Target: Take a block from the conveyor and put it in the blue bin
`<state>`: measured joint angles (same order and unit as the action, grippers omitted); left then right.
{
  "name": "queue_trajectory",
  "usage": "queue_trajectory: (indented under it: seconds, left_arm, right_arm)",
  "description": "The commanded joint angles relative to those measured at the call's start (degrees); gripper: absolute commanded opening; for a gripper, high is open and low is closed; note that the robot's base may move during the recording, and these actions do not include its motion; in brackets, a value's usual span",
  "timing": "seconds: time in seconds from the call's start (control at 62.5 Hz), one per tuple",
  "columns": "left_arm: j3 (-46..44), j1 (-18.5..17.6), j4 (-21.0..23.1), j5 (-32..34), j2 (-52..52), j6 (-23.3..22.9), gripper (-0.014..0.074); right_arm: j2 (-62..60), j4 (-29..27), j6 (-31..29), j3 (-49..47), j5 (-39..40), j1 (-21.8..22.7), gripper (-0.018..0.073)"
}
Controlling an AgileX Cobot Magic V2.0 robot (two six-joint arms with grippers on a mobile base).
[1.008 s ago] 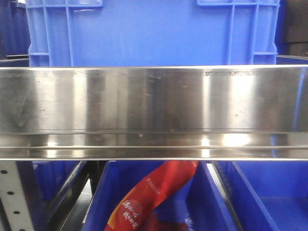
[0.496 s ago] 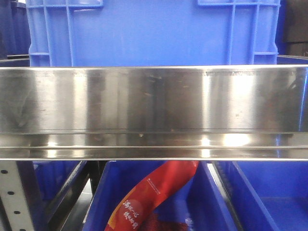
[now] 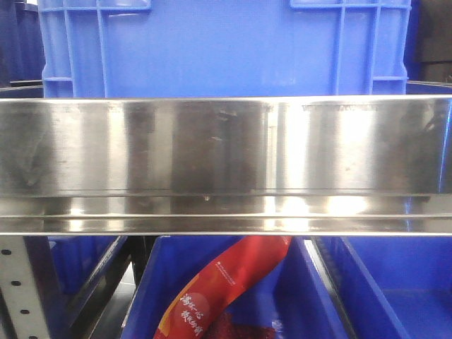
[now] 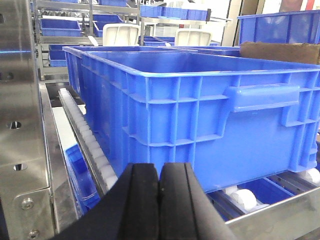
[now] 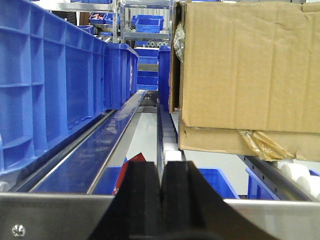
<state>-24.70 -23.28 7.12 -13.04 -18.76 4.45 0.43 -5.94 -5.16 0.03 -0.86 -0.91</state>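
Counting bins above steel rail (image 3: 226,166): one large blue bin (image 3: 222,46), parts of darker blue ones at the edges
Below rail: one red packet (image 3: 222,286), white writing, perhaps Chinese, unreadable
Left gripper (image 4: 159,200): pads pressed together, empty
Right gripper (image 5: 160,197): likewise

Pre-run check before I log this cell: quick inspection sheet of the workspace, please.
Surface: stainless steel shelf rail spans the front view; roller tracks run under the crates.
Job's things: no block in any view; large blue bin sits on the rollers by the left arm.
Clutter: red printed packet in a lower blue bin; cardboard box on the rollers by the right arm.
Grippers: left gripper shut, empty; right gripper shut, empty.
Cables: nothing seen.
Surroundings: racks of further blue bins behind.
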Motion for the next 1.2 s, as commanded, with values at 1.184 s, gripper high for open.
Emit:
queue_trajectory:
  seconds: [1.184]
  left_arm:
    - [24.70,21.27,-6.36,13.38,18.76,-3.95,-0.0111]
  right_arm:
    - [-0.43,0.58,0.09,-0.03,1.40,0.20,-0.0162]
